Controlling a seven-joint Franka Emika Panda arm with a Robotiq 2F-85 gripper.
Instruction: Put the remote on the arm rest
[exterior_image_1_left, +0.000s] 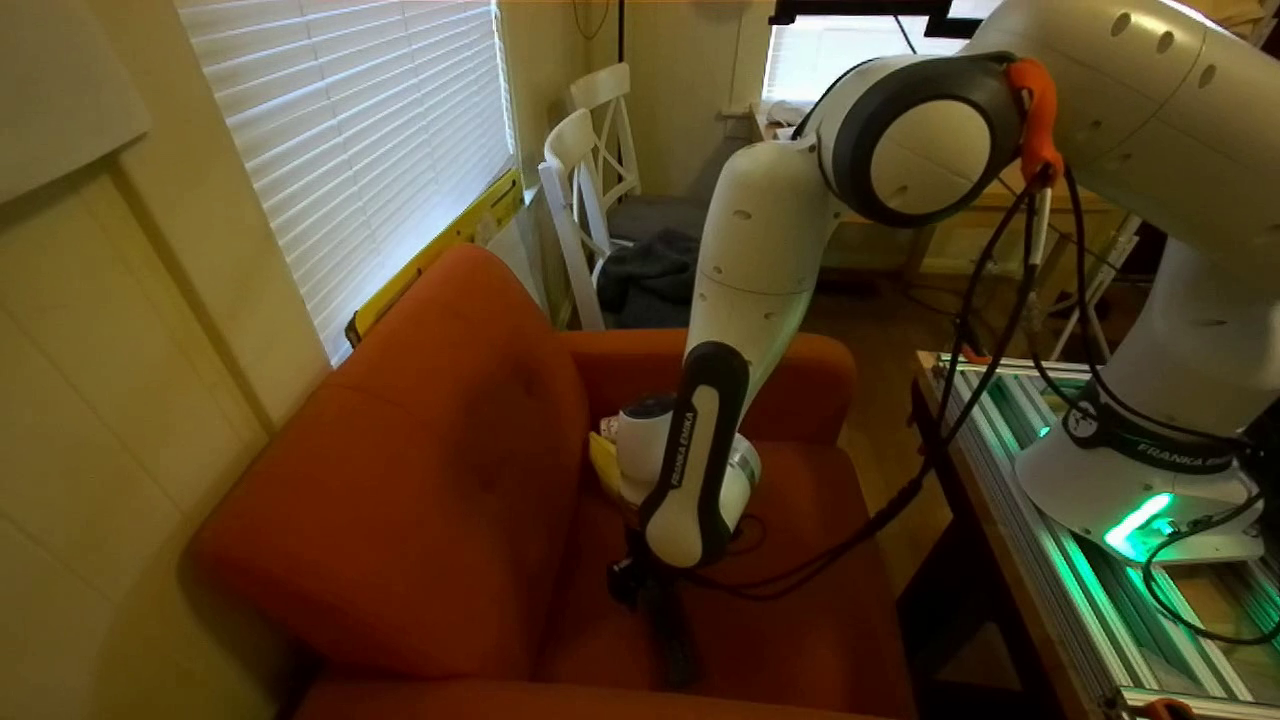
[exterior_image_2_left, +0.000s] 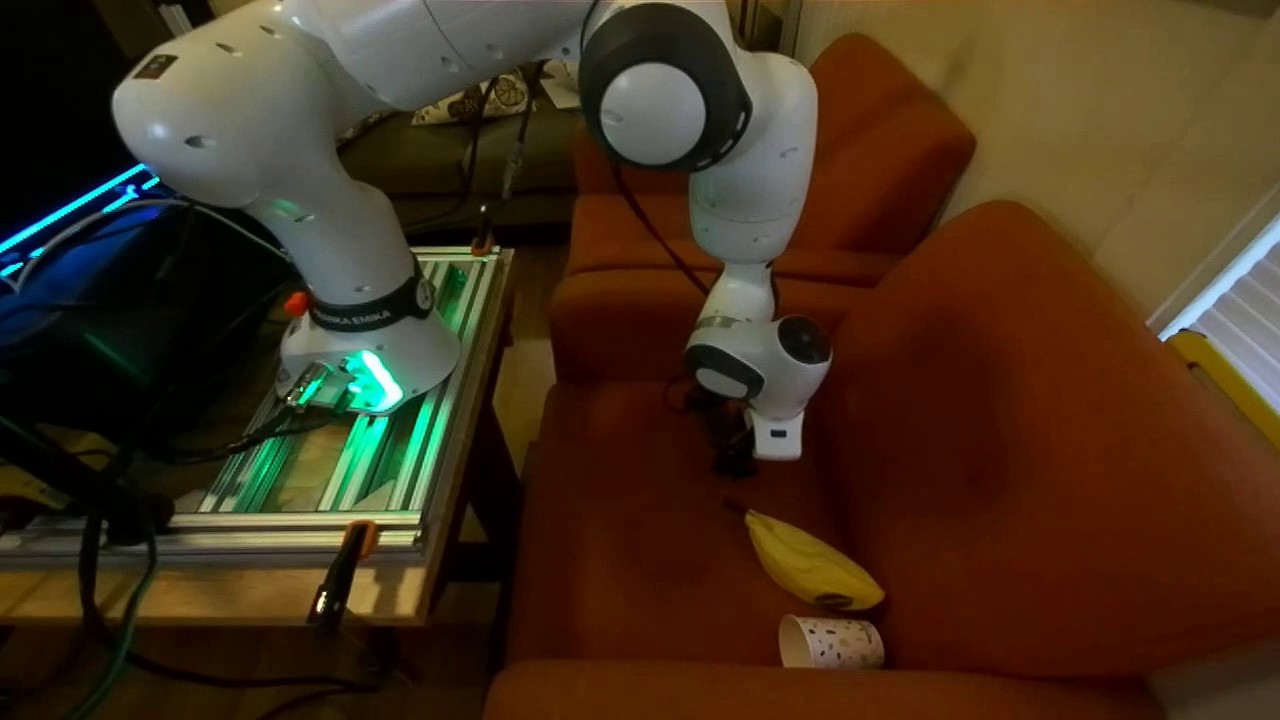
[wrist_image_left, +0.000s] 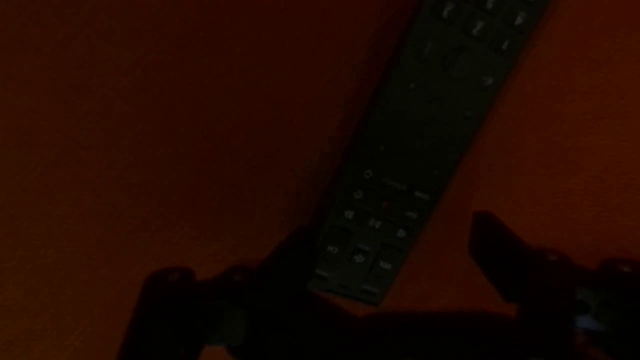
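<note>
Wrist view: the jaws of one gripper (wrist_image_left: 392, 224) are standing apart, one end of one remote (wrist_image_left: 420, 130) lying between them on the seat (exterior_image_2_left: 630, 500). In an exterior view, between two arm rests (exterior_image_2_left: 700, 692), one cup (exterior_image_2_left: 845, 643) and one banana (exterior_image_2_left: 812, 562) are lying nearer than the single robot arm (exterior_image_2_left: 755, 195), which is bending down over the seat.

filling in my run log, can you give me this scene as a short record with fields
remote: black, button side up, lying on the orange seat
gripper: open, spanning the remote's lower end in the wrist view; contact too dark to tell
arm rests: padded, same orange as the seat, one at either end
cup: white, speckled, on its side next to an arm rest
banana: yellow, on the seat, between gripper and cup
task status: remote not yet on an arm rest
</note>
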